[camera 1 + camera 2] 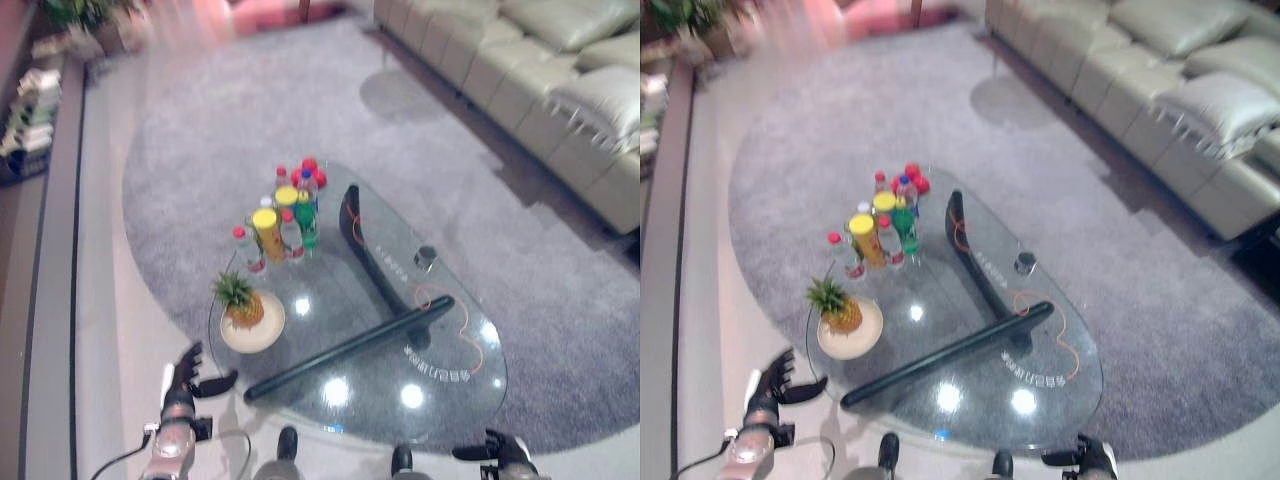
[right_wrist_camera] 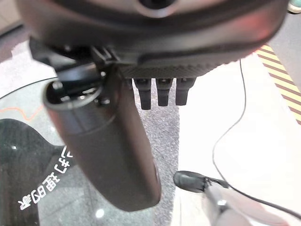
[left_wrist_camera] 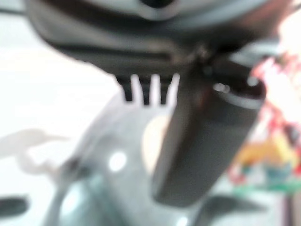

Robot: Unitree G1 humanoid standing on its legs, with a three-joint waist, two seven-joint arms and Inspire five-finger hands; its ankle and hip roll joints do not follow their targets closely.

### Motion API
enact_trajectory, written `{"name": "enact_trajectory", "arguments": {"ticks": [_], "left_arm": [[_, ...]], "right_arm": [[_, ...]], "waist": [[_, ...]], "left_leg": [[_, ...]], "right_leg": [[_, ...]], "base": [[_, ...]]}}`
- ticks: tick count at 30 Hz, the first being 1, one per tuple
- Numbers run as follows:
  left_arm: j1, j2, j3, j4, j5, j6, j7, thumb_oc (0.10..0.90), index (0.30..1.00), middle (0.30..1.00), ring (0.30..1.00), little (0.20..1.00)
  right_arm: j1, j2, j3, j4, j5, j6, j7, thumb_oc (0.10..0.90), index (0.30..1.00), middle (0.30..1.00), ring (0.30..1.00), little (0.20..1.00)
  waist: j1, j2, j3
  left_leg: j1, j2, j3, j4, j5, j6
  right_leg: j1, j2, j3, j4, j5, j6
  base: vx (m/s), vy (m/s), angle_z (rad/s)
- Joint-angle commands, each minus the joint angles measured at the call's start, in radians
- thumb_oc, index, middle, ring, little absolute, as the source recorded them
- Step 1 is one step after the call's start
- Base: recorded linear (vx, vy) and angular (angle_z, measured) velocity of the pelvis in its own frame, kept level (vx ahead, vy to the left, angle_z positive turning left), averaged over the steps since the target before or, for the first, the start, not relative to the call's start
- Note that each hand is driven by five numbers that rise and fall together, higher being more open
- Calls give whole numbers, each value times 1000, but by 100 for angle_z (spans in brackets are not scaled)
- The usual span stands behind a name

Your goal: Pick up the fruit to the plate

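A small pineapple [image 1: 238, 300] stands on a cream plate [image 1: 268, 332] at the left edge of the oval glass table [image 1: 440, 390]. Red round fruits [image 1: 312, 171] lie at the table's far end behind a cluster of bottles [image 1: 283, 222]. My left hand [image 1: 187, 385] hangs off the table's near left corner, fingers straight and thumb out, holding nothing; in its wrist view the thumb [image 3: 202, 146] points toward the table. My right hand [image 1: 500, 452] is low at the near right edge, open and empty, its fingers [image 2: 160, 92] straight.
A yellow-lidded can and several red-capped bottles stand beside the plate. A small dark cup [image 1: 425, 257] and an orange cord [image 1: 470, 320] lie on the glass. A grey rug [image 1: 220, 110] surrounds the table; a beige sofa [image 1: 540, 80] stands at the far right.
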Motion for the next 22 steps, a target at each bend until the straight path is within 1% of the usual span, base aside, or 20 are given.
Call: {"name": "enact_trajectory", "arguments": {"ticks": [1, 2, 3, 4, 7, 10, 13, 16, 22], "left_arm": [[-52, 31, 2, 83, 64, 97, -76, 800, 900, 900, 900, 900], [-48, 25, -6, 113, 91, 180, -86, 800, 900, 900, 900, 900], [-47, 23, -8, 124, 101, 201, -93, 800, 900, 900, 900, 900], [-46, 20, -10, 135, 99, 246, -113, 800, 900, 900, 900, 900], [-56, -2, -17, 175, 101, 353, -173, 800, 900, 900, 900, 900], [-62, -20, -27, 181, 123, 406, -226, 800, 900, 900, 900, 900], [-60, -26, -54, 181, 169, 425, -262, 800, 900, 900, 900, 900], [-64, -25, -61, 186, 168, 445, -264, 800, 900, 900, 900, 900], [-67, -23, -60, 192, 174, 453, -276, 800, 900, 900, 900, 900]], "right_arm": [[-2, -39, 4, 35, -54, 18, 17, 800, 900, 900, 900, 900], [-5, -35, 14, 38, -67, 28, 23, 800, 900, 900, 900, 900], [-7, -33, 18, 39, -73, 34, 27, 800, 900, 900, 900, 900], [-8, -31, 22, 39, -78, 42, 31, 800, 900, 900, 900, 900], [-12, -20, 41, 56, -118, 69, 61, 800, 900, 900, 900, 900], [-12, -4, 56, 71, -141, 89, 82, 800, 900, 900, 900, 900], [-12, 3, 71, 72, -170, 102, 96, 800, 900, 900, 900, 900], [-19, 6, 86, 74, -173, 111, 109, 800, 900, 900, 900, 900], [-24, 8, 102, 78, -177, 120, 120, 800, 900, 900, 900, 900]], "waist": [[3, 5, -1], [-3, 6, -7], [-5, 6, -9], [-8, 6, -12], [-17, 7, -23], [-16, 6, -34], [-15, 6, -44], [-15, 5, -52], [-16, 4, -61]], "left_leg": [[20, -10, 67, -1, -43, 3], [31, -10, 71, -1, -47, 6], [35, -10, 73, -1, -50, 6], [39, -10, 75, -1, -52, 7], [63, -11, 79, -1, -65, 11], [80, -10, 80, -1, -76, 12], [89, -6, 82, -1, -80, 10], [98, -3, 85, -1, -85, 10], [105, 2, 88, -1, -88, 8]], "right_leg": [[-53, 42, 17, 47, 58, -26], [-45, 43, 20, 47, 55, -27], [-41, 44, 20, 46, 54, -27], [-38, 44, 21, 44, 54, -28], [-18, 45, 23, 37, 51, -29], [3, 40, 17, 19, 57, -27], [10, 37, 16, 16, 59, -24], [15, 36, 17, 12, 60, -22], [17, 37, 22, 11, 60, -23]], "base": [[125, 28, -6], [106, 23, -1], [99, 20, 1], [62, 14, -2], [102, 14, -12], [91, -3, -7], [49, -12, 0], [37, -12, 0], [5, -2, 0]]}}
